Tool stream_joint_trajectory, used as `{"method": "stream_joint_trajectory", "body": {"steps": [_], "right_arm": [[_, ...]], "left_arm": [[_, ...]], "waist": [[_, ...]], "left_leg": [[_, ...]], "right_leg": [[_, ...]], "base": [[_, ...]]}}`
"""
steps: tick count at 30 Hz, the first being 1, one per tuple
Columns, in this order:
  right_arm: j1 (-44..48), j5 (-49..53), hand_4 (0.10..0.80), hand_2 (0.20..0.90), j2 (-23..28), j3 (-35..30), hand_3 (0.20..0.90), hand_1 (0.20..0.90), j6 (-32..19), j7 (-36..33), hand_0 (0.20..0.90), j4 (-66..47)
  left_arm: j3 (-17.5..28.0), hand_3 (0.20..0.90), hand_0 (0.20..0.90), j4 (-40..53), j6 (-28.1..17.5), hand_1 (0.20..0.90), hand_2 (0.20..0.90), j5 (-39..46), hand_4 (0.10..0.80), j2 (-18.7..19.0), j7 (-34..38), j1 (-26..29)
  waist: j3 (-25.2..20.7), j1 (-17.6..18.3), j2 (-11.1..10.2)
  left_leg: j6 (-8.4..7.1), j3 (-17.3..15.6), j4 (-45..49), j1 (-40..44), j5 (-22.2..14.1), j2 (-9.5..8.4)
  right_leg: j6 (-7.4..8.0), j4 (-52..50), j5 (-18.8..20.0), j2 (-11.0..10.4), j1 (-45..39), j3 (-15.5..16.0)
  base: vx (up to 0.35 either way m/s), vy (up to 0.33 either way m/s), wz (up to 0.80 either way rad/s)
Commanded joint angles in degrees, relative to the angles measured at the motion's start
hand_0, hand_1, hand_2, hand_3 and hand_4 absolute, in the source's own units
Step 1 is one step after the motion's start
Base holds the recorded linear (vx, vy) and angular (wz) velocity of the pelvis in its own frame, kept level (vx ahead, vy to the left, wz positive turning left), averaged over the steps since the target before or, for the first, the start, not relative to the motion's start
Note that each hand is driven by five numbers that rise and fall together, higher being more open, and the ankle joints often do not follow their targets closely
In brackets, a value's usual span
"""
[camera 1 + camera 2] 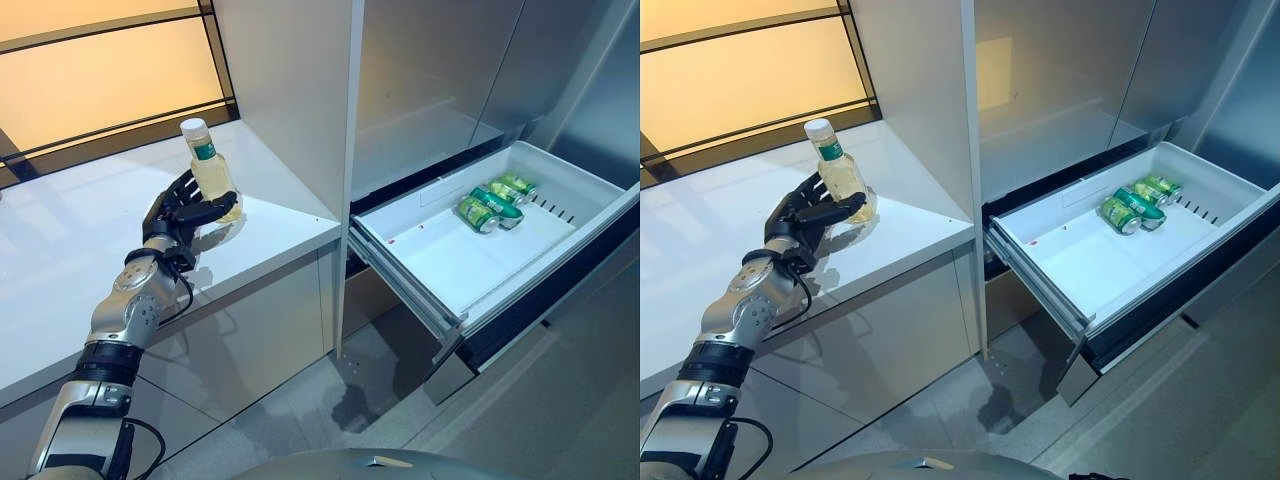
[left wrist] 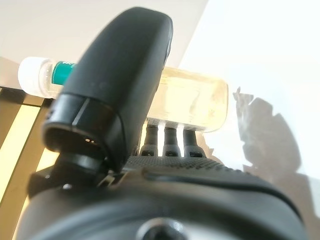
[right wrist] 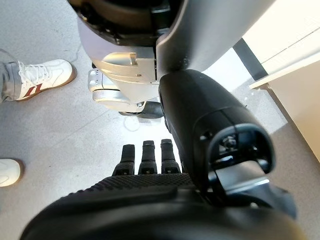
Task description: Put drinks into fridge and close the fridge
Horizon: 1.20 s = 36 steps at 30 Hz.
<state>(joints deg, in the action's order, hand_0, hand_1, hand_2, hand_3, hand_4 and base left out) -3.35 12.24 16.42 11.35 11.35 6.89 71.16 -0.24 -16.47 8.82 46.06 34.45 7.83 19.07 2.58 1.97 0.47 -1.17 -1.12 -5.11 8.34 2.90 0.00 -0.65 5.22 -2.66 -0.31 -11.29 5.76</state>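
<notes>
Upright bottle [image 1: 212, 170] within left hand [image 1: 185, 212]

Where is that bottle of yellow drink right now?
The bottle stands on the white counter, on the robot's left, within its open left hand, beside the tall white panel.

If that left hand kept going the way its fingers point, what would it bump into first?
Nothing new: the left hand is already open round the bottle on the counter. Beyond that, probably the white cabinet wall.
</notes>
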Motion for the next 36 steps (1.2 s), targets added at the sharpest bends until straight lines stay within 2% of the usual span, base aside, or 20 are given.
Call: {"method": "stream_joint_trajectory", "body": {"steps": [1,20,21,22,23,24,36], "right_arm": [[1.0,-0.1,0.8,0.9,-0.3,2.0,0.9,0.9,0.3,2.1,0.9,0.7],[1.0,-0.4,0.8,0.9,0.0,2.3,0.9,0.9,0.1,2.6,0.9,1.0],[1.1,-0.3,0.8,0.9,0.0,2.3,0.9,0.9,0.1,2.5,0.9,1.0],[1.0,-0.4,0.8,0.9,0.0,2.3,0.9,0.9,0.1,2.6,0.9,1.0],[1.0,-0.4,0.8,0.9,0.0,2.3,0.9,0.9,0.1,2.6,0.9,1.0],[1.0,-0.4,0.8,0.9,0.0,2.3,0.9,0.9,0.0,2.6,0.9,0.9],[1.0,-0.5,0.8,0.9,-0.1,2.6,0.9,0.9,0.1,2.5,0.9,1.1]], "left_arm": [[0.9,0.9,0.9,3.1,-5.8,0.9,0.9,0.8,0.8,3.1,0.2,14.9],[0.3,0.9,0.9,2.7,-6.3,0.9,0.9,1.5,0.8,4.2,1.8,18.1],[0.3,0.691,0.721,2.4,-6.1,0.721,0.721,1.5,0.591,4.1,1.8,18.2],[0.2,0.521,0.575,2.2,-6.1,0.575,0.575,1.6,0.421,4.1,1.6,18.2],[0.3,0.521,0.575,2.2,-6.0,0.575,0.575,1.6,0.421,4.1,1.6,18.2],[0.3,0.208,0.307,2.1,-6.0,0.307,0.307,1.7,0.108,4.2,1.6,18.1],[0.1,0.2,0.3,-0.1,-7.4,0.3,0.3,1.6,0.1,4.0,0.9,18.2]], "waist": [[-2.2,0.4,0.5],[-2.5,1.0,0.6],[-2.5,1.0,0.6],[-2.5,1.0,0.6],[-2.5,1.0,0.6],[-2.5,1.0,0.6],[-2.7,1.1,0.7]], "left_leg": [[1.27,4.2,0.3,0.2,-6.1,-2.52],[1.08,3.8,0.4,0.0,-5.9,-2.44],[1.1,3.8,0.3,-0.1,-5.9,-2.44],[1.1,3.8,0.3,-0.1,-5.9,-2.45],[1.1,3.8,0.3,-0.1,-5.9,-2.45],[1.1,3.8,0.3,-0.1,-5.9,-2.45],[1.16,3.8,0.4,-0.2,-5.9,-2.55]], "right_leg": [[4.63,-1.5,1.0,-0.7,3.5,-1.7],[4.7,-1.4,1.2,-0.5,3.8,-2.1],[4.68,-1.4,1.2,-0.5,3.8,-2.1],[4.68,-1.4,1.2,-0.5,3.8,-2.1],[4.68,-1.4,1.2,-0.5,3.8,-2.1],[4.68,-1.4,1.2,-0.5,3.9,-2.1],[4.72,-1.5,1.3,-0.5,4.0,-2.4]], "base": [[0.0,0.0,0.0],[0.0,0.0,0.0],[0.0,0.0,0.0],[0.0,0.0,0.0],[0.0,0.0,0.0],[0.0,0.0,0.0],[0.0,0.0,0.0]]}}
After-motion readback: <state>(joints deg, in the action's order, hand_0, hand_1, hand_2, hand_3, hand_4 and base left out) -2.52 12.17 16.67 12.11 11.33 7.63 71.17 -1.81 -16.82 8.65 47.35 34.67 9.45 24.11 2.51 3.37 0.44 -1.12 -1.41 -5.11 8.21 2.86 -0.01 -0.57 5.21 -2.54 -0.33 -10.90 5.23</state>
